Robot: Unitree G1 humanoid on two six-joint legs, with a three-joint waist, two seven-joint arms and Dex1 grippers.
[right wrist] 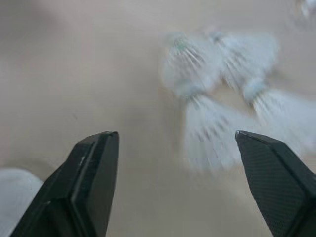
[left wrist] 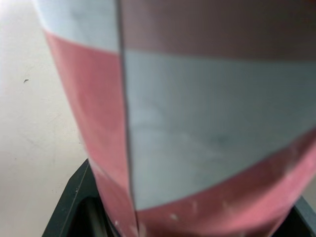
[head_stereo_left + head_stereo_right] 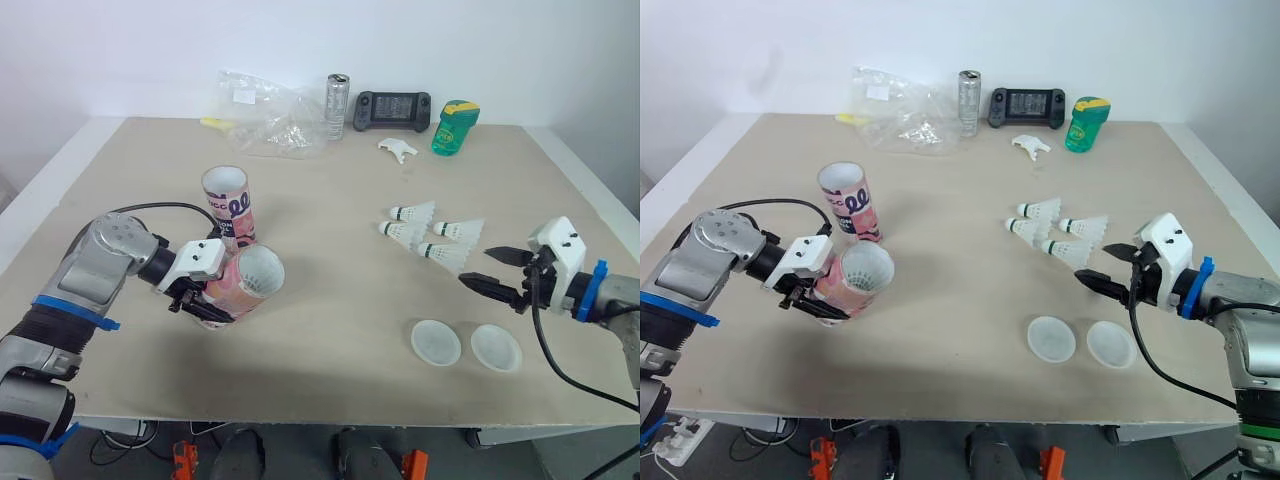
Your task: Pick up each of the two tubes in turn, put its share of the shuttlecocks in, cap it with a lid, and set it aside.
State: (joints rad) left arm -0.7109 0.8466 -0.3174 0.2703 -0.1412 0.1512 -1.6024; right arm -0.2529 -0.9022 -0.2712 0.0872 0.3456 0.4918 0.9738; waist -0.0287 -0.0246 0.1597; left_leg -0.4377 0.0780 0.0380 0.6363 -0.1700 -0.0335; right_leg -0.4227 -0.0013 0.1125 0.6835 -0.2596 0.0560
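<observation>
1. Held tube (image 3: 245,283): light, stiff cardboard, tilted over the surface (image 3: 340,200); left end effector (image 3: 200,300) pinches its lower body.
2. Second tube (image 3: 230,207): upright, just behind.
3. Shuttlecocks (image 3: 430,235): four, feather-light, with crushable skirts; best taken at the cork. Right end effector (image 3: 497,270) spread, just beside them.
4. Lids (image 3: 436,342): two, near the front edge, unobstructed.

A plain white wall (image 3: 120,50) stood behind the counter (image 3: 340,200) and met its far edge. The counter's top was a pale beige matt board, with a white margin (image 3: 35,190) showing along its left and right sides. The light was even and soft, leaving only faint shadows on the board. Below the near edge lay a dark floor (image 3: 510,455), with cables (image 3: 108,445) and a white power strip (image 3: 672,440) at the left
</observation>
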